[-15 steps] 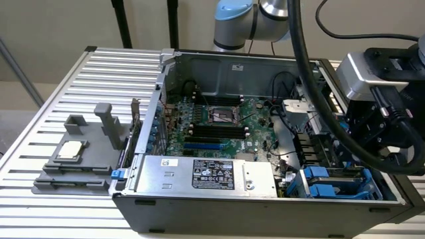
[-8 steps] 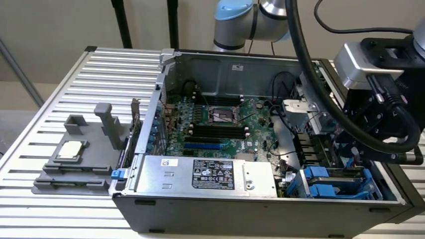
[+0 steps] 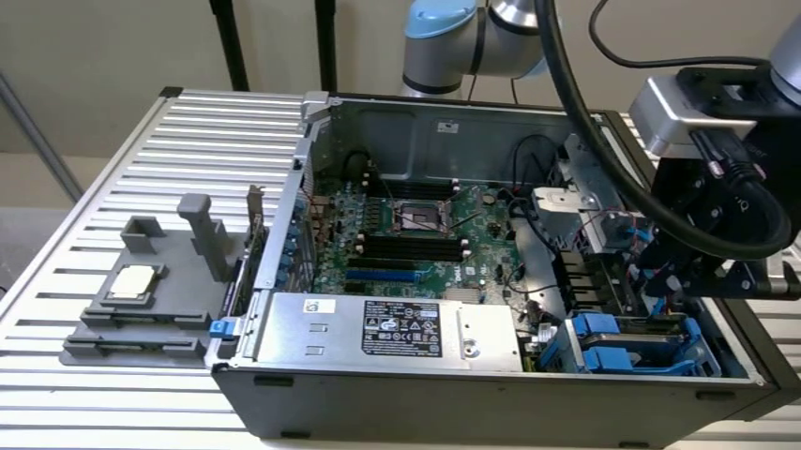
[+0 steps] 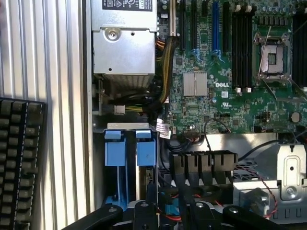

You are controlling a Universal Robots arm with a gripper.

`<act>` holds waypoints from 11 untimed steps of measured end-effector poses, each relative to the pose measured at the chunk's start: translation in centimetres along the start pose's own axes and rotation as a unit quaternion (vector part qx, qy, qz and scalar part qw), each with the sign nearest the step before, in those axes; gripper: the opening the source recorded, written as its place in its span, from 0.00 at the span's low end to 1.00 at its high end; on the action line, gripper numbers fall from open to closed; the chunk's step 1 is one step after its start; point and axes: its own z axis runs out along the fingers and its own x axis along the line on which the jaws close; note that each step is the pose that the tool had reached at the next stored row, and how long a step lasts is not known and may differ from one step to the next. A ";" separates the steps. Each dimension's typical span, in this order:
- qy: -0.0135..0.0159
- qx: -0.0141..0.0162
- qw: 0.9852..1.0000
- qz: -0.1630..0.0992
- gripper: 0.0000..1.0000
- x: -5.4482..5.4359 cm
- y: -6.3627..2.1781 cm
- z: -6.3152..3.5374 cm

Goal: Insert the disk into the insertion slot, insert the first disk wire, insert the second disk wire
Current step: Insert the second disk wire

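Observation:
The insertion slot (image 3: 636, 349), a greyish-blue drive cage with bright blue latch tabs (image 4: 129, 149), sits in the near corner of the open computer case at the exterior view's right. The disk (image 4: 147, 181) rests inside it; I see just a grey edge under the blue carrier frame (image 3: 622, 361). My gripper (image 3: 688, 281) hangs just over the case beside the cage. Its dark fingers (image 4: 147, 207) stand apart, so my gripper (image 4: 169, 205) is open. A small blue plug with red wires (image 4: 169, 211) lies between them. Whether the plug touches either finger is unclear.
A silver labelled power-supply box (image 3: 388, 328) fills the case's front, with the green motherboard (image 3: 414, 234) behind it. A grey holder block with a square chip (image 3: 135, 298) stands on the slatted table at the exterior view's left. A black keyboard (image 4: 19, 163) lies beside the case. Thick black cables (image 3: 601, 159) hang over the case.

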 end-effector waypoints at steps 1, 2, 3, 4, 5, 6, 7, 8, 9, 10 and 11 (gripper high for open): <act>0.004 0.000 1.000 0.000 0.33 -0.1 -0.07 0.08; 0.007 0.000 1.000 0.000 0.33 -0.3 -0.12 0.18; 0.010 0.000 1.000 0.000 0.33 -0.4 -0.14 0.28; 0.013 0.000 1.000 0.000 0.33 -0.5 -0.15 0.38; 0.016 0.001 1.000 -0.001 0.33 -0.7 -0.16 0.48; 0.019 0.001 1.000 -0.001 0.33 -0.8 -0.16 0.57; 0.022 0.001 1.000 -0.001 0.33 -0.9 -0.17 0.64; 0.025 0.001 1.000 -0.001 0.33 -1.0 -0.18 0.70; 0.029 0.001 1.000 -0.001 0.33 -1.2 -0.18 0.74; 0.033 0.001 0.999 -0.001 0.33 -1.2 -0.19 0.76; 0.037 0.001 0.999 -0.001 0.33 -1.3 -0.19 0.79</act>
